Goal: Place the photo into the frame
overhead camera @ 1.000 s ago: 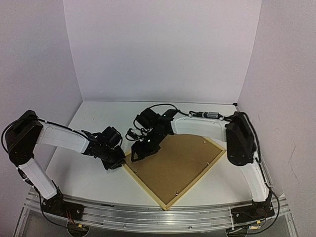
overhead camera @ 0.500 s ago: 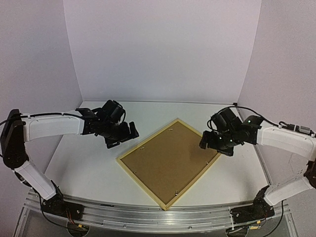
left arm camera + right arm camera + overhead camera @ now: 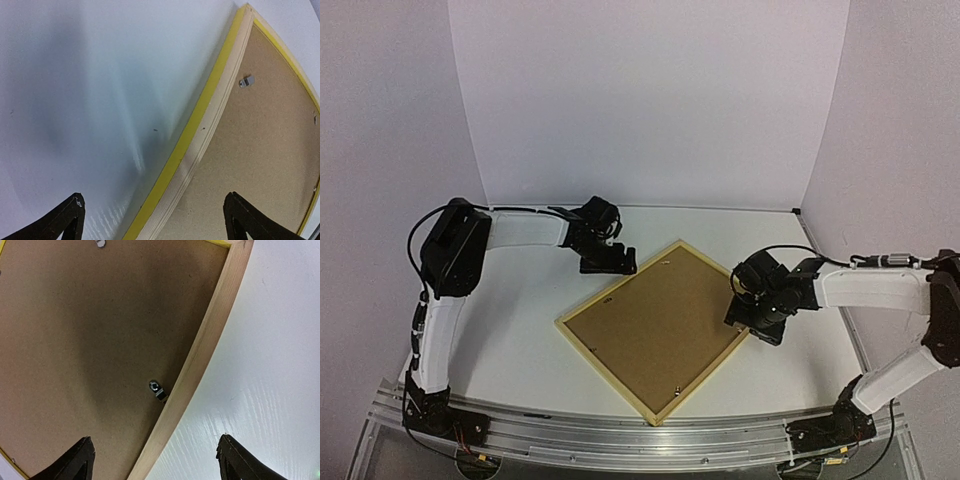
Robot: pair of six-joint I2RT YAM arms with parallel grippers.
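Both sets of fingers stand spread and released, holding nothing: the left fingers [image 3: 71, 221] hang over the far left edge of the frame [image 3: 608, 372], the right fingers [image 3: 80, 462] over its right edge. The yellow-bordered frame lies face down on the white desk [image 3: 510, 340], between the two arms, and each wrist view shows one rim running up between the tips, pale wood beside yellow. A brown backing board [image 3: 660, 325] fills the frame's back and sits flat. A small metal tab [image 3: 246, 81] sits ahead of the left fingers at the rim, and another tab [image 3: 157, 389] just ahead of the right pair. The photo appears in no view. Whether it already lies under the board cannot be told. If not, the tabs must be turned, the board lifted out and the print laid in.
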